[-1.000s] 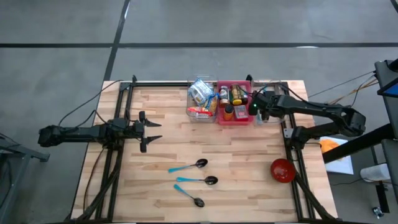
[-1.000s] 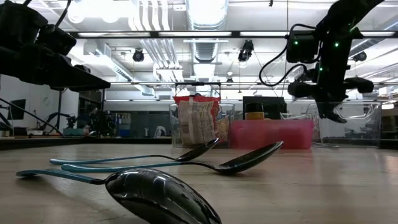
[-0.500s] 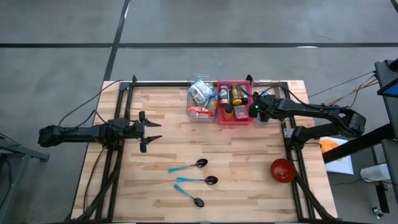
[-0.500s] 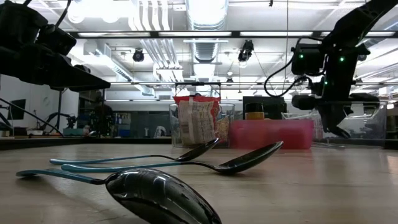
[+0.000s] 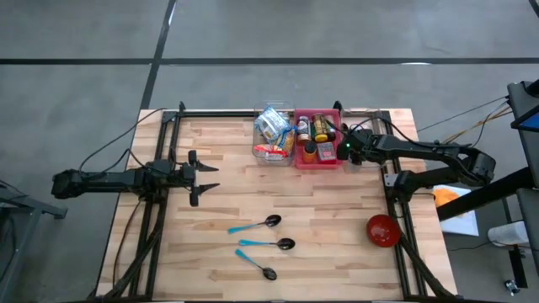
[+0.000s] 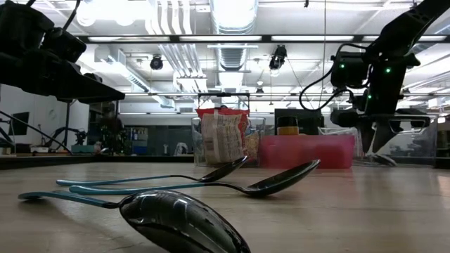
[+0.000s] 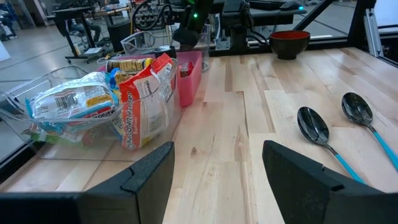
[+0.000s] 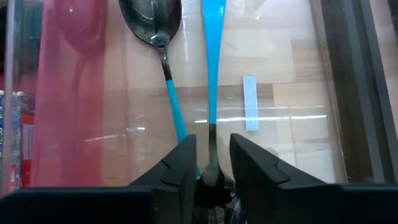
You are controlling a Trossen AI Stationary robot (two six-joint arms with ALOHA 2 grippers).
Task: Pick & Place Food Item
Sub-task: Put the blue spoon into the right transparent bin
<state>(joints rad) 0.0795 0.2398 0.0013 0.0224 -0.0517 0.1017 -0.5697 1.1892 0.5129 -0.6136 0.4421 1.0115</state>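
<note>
We see the right tool point(image 8: 210, 165) at about 1 o'clock on the table point(image 5: 219, 143), lowered into a clear bin point(image 8: 280, 62) that stands just beside the pink bin point(image 5: 318, 166). Its fingers stand narrow, a little apart, on either side of the metal neck of a spoon point(image 8: 210, 74). The blue handle runs away from the tool along the bin floor. A slim gap shows on each side of the neck, so we judge the spoon is let go, lying in the bin and no longer pinched. A second spoon point(image 8: 152, 18) lies beside it in the same bin.

The task names a food item, but what we find at the tool is cutlery. The food, snack bags point(image 5: 271, 124) and bottles point(image 5: 320, 128), sits in the bins at 12 o'clock, untouched by either arm. Three spoons point(image 5: 268, 222) lie near 6 o'clock and a red bowl point(image 5: 381, 229) at 4 o'clock.

The left tool point(image 5: 202, 177) waits at 9 o'clock, wide and empty.

We take the step in hand to be the release at the end of a placement. The next move calls for the right tool to rise straight up, clear of the bin walls, without dragging the spoon, then head toward 6 o'clock for another.
</note>
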